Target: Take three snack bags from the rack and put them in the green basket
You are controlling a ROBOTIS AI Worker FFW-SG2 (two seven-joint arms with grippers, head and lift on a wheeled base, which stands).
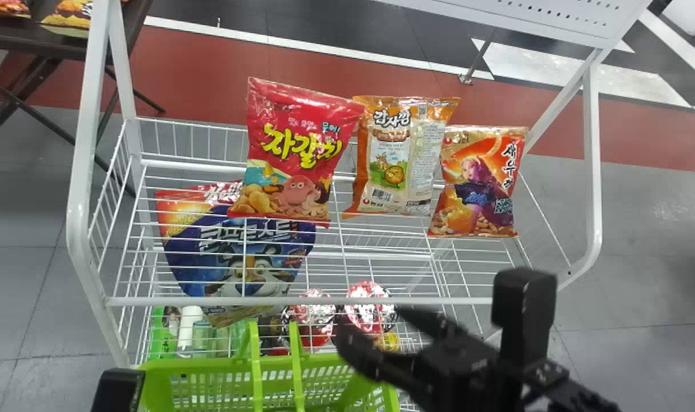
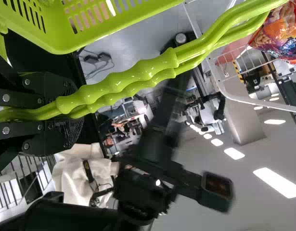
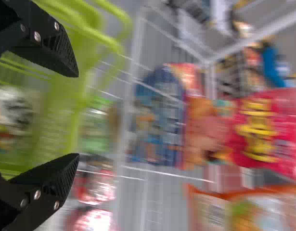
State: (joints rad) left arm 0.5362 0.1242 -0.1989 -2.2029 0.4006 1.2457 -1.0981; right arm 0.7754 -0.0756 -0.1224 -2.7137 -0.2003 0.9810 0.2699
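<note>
Three snack bags [image 1: 392, 157] sit abreast on the rack [image 1: 301, 301]

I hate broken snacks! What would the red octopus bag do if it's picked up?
The red octopus bag looks puffed up, so it would probably squish a bit and feel light for its size. Its shiny wrapper might be slippery. The snacks pictured on it look crunchy, so squeezing could crack them.

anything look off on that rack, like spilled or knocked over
Nothing stands out. The red bag, the orange-and-cream bag and the orange-red bag sit in a row on the rack. They tilt a little, but look intact, and no spill is visible.
</note>
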